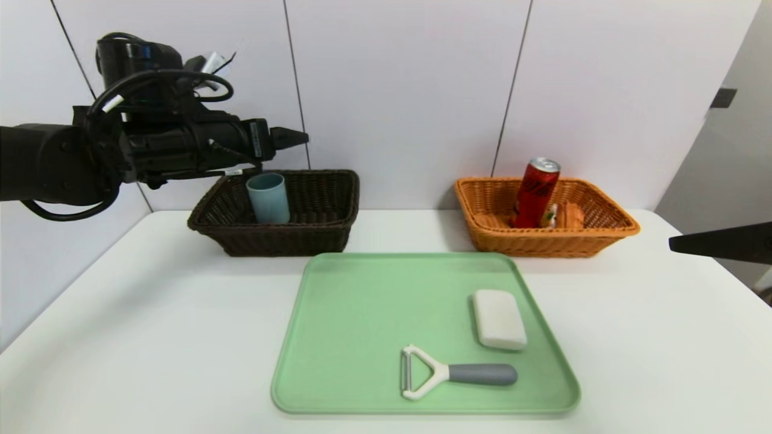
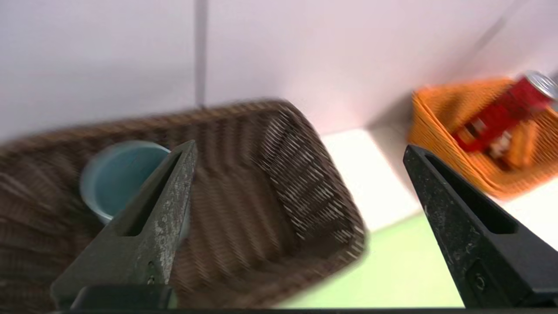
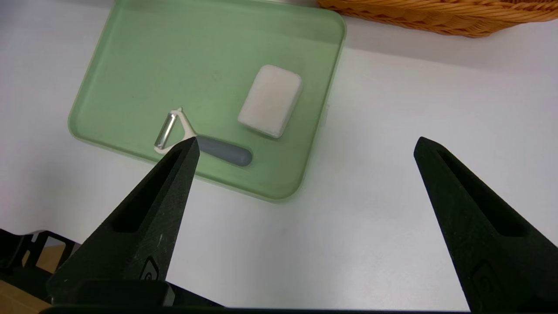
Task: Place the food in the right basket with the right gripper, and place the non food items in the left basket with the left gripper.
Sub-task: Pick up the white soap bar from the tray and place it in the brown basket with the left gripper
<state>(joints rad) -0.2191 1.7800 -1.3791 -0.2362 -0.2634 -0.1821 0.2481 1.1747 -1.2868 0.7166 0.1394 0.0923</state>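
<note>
Jaws spread wide and empty, the left gripper (image 2: 298,152) hangs above the dark basket (image 1: 313,232) holding the blue cup (image 1: 268,198). White bar (image 1: 499,319) and peeler (image 1: 449,374) lie on the green tray (image 1: 338,337). At the table's (image 1: 120,313) right edge the right gripper (image 3: 305,146) hangs open, empty.

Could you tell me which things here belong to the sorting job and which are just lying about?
Job: cup, brown basket, can, cake, orange basket, soap bar, peeler, left gripper, right gripper.
Lying about: green tray, table.
</note>
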